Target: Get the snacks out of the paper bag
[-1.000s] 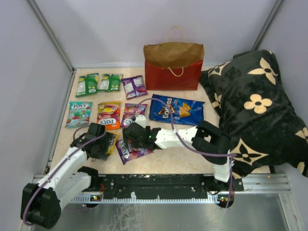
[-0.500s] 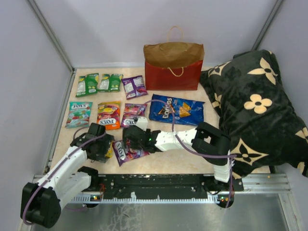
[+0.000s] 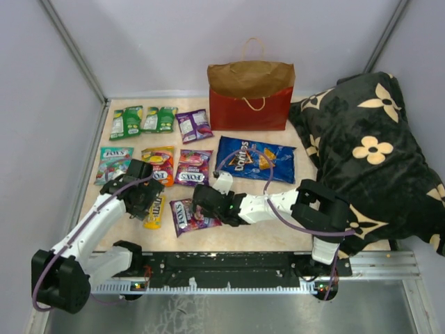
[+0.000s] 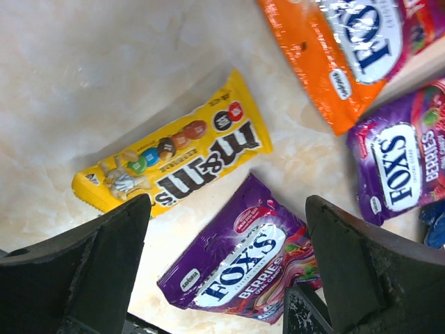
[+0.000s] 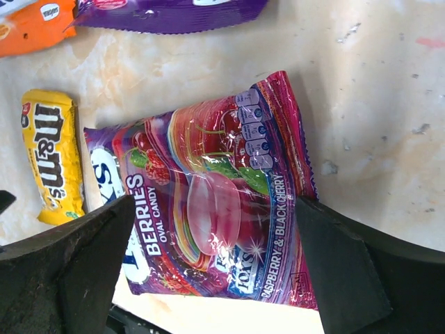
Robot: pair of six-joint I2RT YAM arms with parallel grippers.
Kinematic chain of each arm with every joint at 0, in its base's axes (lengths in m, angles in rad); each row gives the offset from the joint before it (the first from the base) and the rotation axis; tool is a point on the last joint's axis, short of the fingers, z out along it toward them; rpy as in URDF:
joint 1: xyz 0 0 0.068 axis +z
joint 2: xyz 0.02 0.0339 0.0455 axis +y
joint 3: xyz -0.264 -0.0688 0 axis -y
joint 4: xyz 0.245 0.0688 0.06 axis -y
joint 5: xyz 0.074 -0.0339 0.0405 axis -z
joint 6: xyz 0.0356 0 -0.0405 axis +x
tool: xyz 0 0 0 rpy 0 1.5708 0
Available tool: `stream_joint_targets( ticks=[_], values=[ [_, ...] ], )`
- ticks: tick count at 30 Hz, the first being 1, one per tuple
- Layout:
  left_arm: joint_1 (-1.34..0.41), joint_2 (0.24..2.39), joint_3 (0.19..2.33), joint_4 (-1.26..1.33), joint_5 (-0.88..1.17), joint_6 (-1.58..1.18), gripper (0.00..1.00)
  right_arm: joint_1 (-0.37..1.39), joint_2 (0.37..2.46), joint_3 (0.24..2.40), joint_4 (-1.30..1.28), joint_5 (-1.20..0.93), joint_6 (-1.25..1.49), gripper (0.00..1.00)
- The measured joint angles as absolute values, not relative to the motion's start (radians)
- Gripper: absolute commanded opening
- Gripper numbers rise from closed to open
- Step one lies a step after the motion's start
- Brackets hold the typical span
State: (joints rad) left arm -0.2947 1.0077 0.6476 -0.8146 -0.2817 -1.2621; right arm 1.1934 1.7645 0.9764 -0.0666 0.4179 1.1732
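The paper bag (image 3: 250, 94) stands upright at the back of the table, brown above and red below. The snacks lie flat in front of it: green packets (image 3: 142, 121), purple ones (image 3: 194, 125), an orange one (image 3: 158, 164) and the blue Doritos bag (image 3: 254, 158). My left gripper (image 3: 141, 197) (image 4: 226, 229) hangs open above a yellow M&M's packet (image 3: 154, 211) (image 4: 181, 156), holding nothing. My right gripper (image 3: 203, 206) (image 5: 212, 236) is open over a purple Fox's berries packet (image 3: 192, 216) (image 5: 208, 195) that lies on the table between its fingers.
A big black pillow with cream flowers (image 3: 368, 153) fills the right side, next to the bag and the right arm. Grey walls close the table in on the left and at the back. A teal Fox's packet (image 3: 113, 164) lies near the left edge.
My left gripper has drawn back from the M&M's packet, which now lies uncovered. My right gripper has shifted slightly right over the purple packet, its arm swinging the same way.
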Motion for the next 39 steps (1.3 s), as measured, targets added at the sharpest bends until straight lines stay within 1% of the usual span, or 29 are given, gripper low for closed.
stream_joint_targets(
  ticks=[8, 13, 16, 20, 22, 26, 29, 31, 33, 39],
  values=[
    [-0.295, 0.995, 0.688, -0.816, -0.283, -1.173, 0.99, 1.193, 1.744, 0.941, -0.048, 0.459, 1.259, 0.99],
    [-0.295, 0.958, 0.679, -0.797, -0.237, -1.129, 0.92, 1.193, 1.744, 0.941, -0.052, 0.475, 1.304, 0.99],
    [-0.307, 0.946, 0.633, -0.746, -0.183, -1.104, 0.90, 1.193, 1.744, 0.939, -0.055, 0.486, 1.339, 0.99],
    [-0.356, 0.961, 0.551, -0.664, -0.099, -1.065, 0.79, 1.193, 1.741, 0.929, -0.050, 0.509, 1.393, 0.99],
    [-0.373, 0.989, 0.530, -0.623, -0.057, -1.038, 0.76, 1.193, 1.738, 0.923, -0.047, 0.522, 1.423, 0.99],
    [-0.398, 1.044, 0.514, -0.525, 0.028, -0.982, 0.58, 1.193, 1.738, 0.921, -0.052, 0.545, 1.464, 0.99],
    [-0.403, 1.061, 0.508, -0.455, 0.067, -0.942, 0.40, 1.193, 1.739, 0.922, -0.060, 0.561, 1.489, 0.99],
    [-0.403, 1.065, 0.503, -0.422, 0.079, -0.918, 0.33, 1.193, 1.739, 0.923, -0.067, 0.569, 1.501, 0.99],
    [-0.403, 1.074, 0.493, -0.388, 0.078, -0.890, 0.30, 1.193, 1.739, 0.923, -0.071, 0.577, 1.517, 0.99],
    [-0.403, 1.136, 0.484, -0.329, 0.068, -0.847, 0.29, 1.193, 1.740, 0.925, -0.078, 0.583, 1.547, 0.99]
  ],
)
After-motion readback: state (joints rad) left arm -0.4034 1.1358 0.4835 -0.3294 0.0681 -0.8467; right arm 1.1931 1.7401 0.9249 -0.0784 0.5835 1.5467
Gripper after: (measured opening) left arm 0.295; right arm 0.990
